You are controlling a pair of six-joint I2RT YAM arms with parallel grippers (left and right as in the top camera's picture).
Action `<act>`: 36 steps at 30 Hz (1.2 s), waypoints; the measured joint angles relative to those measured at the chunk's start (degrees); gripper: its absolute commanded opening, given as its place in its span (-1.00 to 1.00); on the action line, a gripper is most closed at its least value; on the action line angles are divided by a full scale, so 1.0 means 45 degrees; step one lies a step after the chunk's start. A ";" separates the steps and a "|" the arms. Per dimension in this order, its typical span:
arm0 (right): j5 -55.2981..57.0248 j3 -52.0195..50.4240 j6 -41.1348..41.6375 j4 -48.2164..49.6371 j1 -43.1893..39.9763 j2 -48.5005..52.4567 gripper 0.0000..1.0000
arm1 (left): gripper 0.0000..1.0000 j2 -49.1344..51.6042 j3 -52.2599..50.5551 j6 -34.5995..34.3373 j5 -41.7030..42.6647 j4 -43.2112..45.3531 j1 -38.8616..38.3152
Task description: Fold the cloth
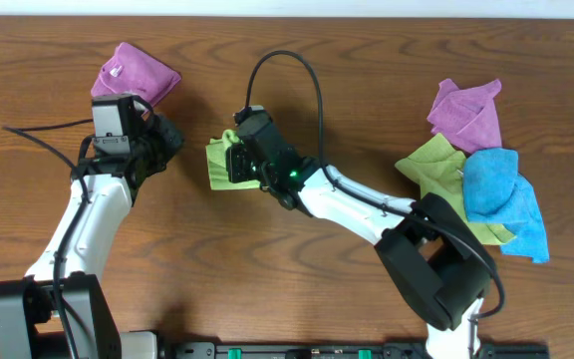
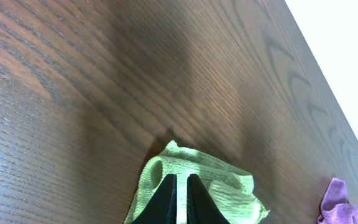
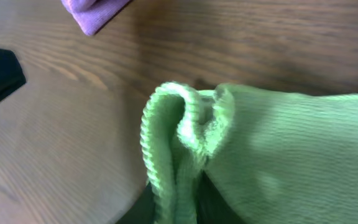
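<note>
Pinching 1 cloth point(image 1: 215, 158): right hand point(image 1: 233, 166).

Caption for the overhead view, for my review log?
Right gripper pinches the bunched lime-green cloth mid-table, left gripper nearby beside a purple cloth; pile of cloths at right.

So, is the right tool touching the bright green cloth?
Touching. The right wrist view shows the cloth bunched up and pinched in the right tool.
</note>
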 measured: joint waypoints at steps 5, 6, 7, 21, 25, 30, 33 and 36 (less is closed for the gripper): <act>-0.0058 0.0000 -0.0102 0.0296 0.0316 0.0000 -0.09 | -0.76 0.0000 0.0000 -0.0005 0.0005 -0.0029 0.0024; -0.0092 0.0005 -0.0117 0.0321 0.0369 0.0000 -0.07 | -0.72 0.0000 0.0000 0.0005 0.0000 -0.0029 0.0039; -0.0151 0.0015 -0.0121 0.0321 0.0384 0.0000 -0.06 | -0.65 -0.0010 0.0000 0.0000 0.0005 -0.0029 0.0053; -0.0316 0.0408 -0.1389 -0.1812 -0.0253 -0.1564 0.99 | 0.78 -0.1355 0.0005 0.0554 -0.0053 -0.1593 0.0204; 0.0010 0.0515 -0.1729 -0.3648 -0.0505 -0.2409 0.99 | 0.90 -0.1627 0.0005 0.0627 -0.0039 -0.2215 0.0204; 0.0874 0.0500 -0.2084 -0.7694 -0.0806 -0.3653 0.99 | 0.90 -0.1661 0.0005 0.0622 0.0136 -0.2953 0.0204; 0.1705 0.0471 -0.2390 -0.9505 -0.0928 -0.4770 0.98 | 0.90 -0.1671 0.0005 0.0622 0.0393 -0.3225 0.0204; 0.2293 -0.0029 -0.2613 -1.0137 -0.0928 -0.6203 0.99 | 0.90 -0.1681 0.0005 0.0607 0.0563 -0.3599 0.0204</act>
